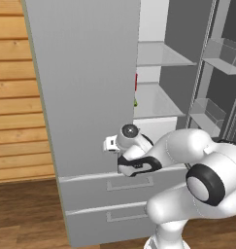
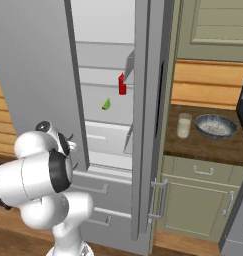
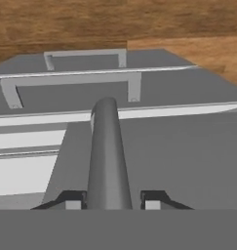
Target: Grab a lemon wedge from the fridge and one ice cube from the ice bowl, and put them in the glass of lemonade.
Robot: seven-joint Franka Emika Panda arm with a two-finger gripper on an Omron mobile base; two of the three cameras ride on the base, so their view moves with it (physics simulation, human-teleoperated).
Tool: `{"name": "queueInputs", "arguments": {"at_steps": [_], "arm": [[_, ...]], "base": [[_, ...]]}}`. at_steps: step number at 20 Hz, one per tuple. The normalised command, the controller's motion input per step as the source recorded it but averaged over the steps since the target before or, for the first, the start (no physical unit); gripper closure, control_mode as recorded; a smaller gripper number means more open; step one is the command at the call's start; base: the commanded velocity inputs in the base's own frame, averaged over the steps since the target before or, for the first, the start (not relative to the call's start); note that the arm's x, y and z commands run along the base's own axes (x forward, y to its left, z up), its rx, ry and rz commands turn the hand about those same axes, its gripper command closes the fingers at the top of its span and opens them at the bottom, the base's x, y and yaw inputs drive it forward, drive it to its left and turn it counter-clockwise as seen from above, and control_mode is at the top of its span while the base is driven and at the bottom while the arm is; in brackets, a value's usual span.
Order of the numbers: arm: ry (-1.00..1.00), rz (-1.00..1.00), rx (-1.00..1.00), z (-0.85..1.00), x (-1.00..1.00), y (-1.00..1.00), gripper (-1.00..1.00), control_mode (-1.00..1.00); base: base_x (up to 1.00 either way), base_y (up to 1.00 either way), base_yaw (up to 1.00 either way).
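The grey fridge (image 1: 85, 87) stands with only the right door swung open. On a middle shelf inside lies the tiny yellow-green lemon wedge (image 2: 106, 104), also visible as a speck (image 1: 136, 102) past the left door's edge. My gripper (image 1: 109, 144) is at the lower edge of the left door. In the hand view the gripper (image 3: 110, 199) has the door's vertical bar handle (image 3: 108, 151) between its two fingertips, which sit close against it. The glass of lemonade (image 2: 184, 125) and the ice bowl (image 2: 216, 126) stand on the wooden counter right of the fridge.
A red bottle (image 2: 122, 85) stands on the shelf just behind the wedge. Two drawers (image 1: 129, 182) with bar handles (image 3: 71, 80) lie below the doors. The open right door (image 2: 148, 115) stands between the shelves and the counter (image 2: 203, 145). Beige cabinets (image 2: 193, 200) sit under the counter.
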Motion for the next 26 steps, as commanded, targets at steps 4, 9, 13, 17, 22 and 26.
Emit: {"name": "queueInputs", "arguments": {"at_steps": [4, 9, 13, 17, 22, 26], "arm": [[0.0, 0.03, 0.0, 0.0, 0.18, 0.04, 1.0, -1.0], [0.0, 0.06, -0.05, 0.15, -0.03, 0.6, 1.0, -1.0], [0.0, 0.08, -0.12, 0.34, -0.19, 0.96, 1.0, -1.0], [0.0, 0.1, -0.13, 0.51, -0.43, 1.0, 1.0, -1.0], [-0.06, 0.08, -0.04, 0.84, -0.78, 0.99, 1.0, -1.0], [-0.33, 0.11, -0.02, 0.6, -1.0, 0.79, 1.0, -1.0]], "base": [[0.0, 0.0, 0.0], [0.0, 0.0, 0.0], [0.0, 0.0, 0.0], [0.0, 0.0, 0.0], [0.0, 0.0, 0.0], [0.0, 0.0, 0.0]]}}
